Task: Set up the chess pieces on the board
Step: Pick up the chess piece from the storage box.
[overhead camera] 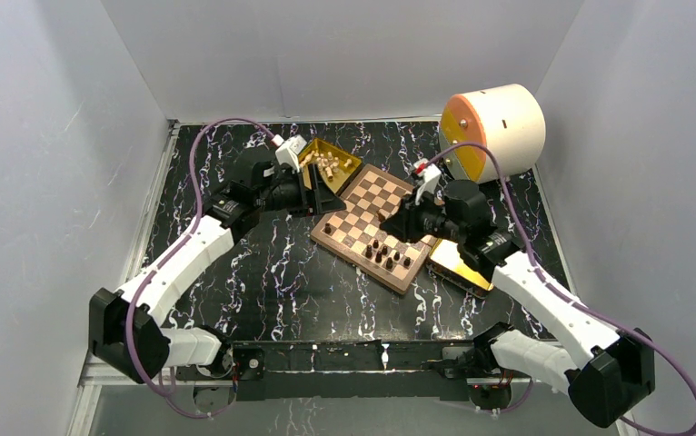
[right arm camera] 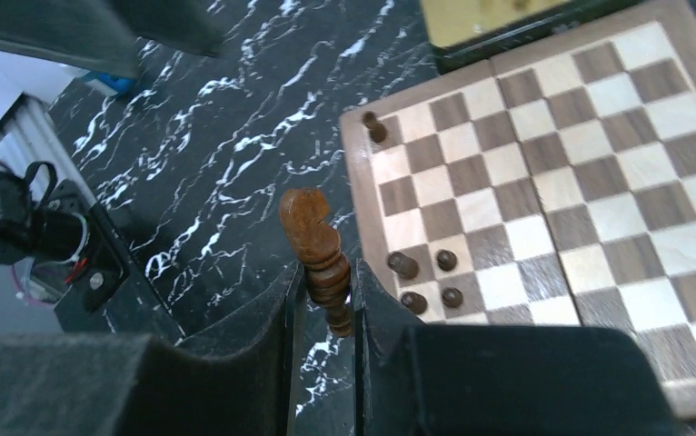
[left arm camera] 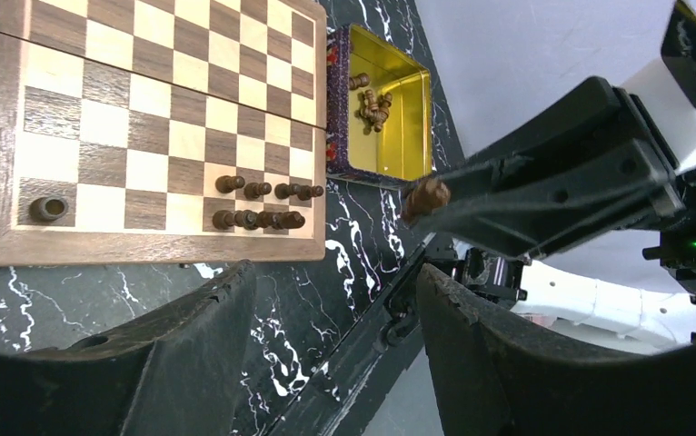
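my right gripper (right arm camera: 323,304) is clamped on a dark piece (right arm camera: 319,245), probably a knight, gripped low so its head juts free for the handover. the board (right arm camera: 544,209) lies just ahead of it. my left gripper (left arm camera: 335,277) hangs with jaws apart, nothing between, ready to take the piece from my right gripper.

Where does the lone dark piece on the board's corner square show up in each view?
Top external: the lone dark piece stands at the left corner of the board.
Left wrist: lone dark piece at the board's bottom-left corner.
Right wrist: lone dark piece at the board's upper-left corner.
Shared landmark: the cluster of dark pieces along the same board edge.
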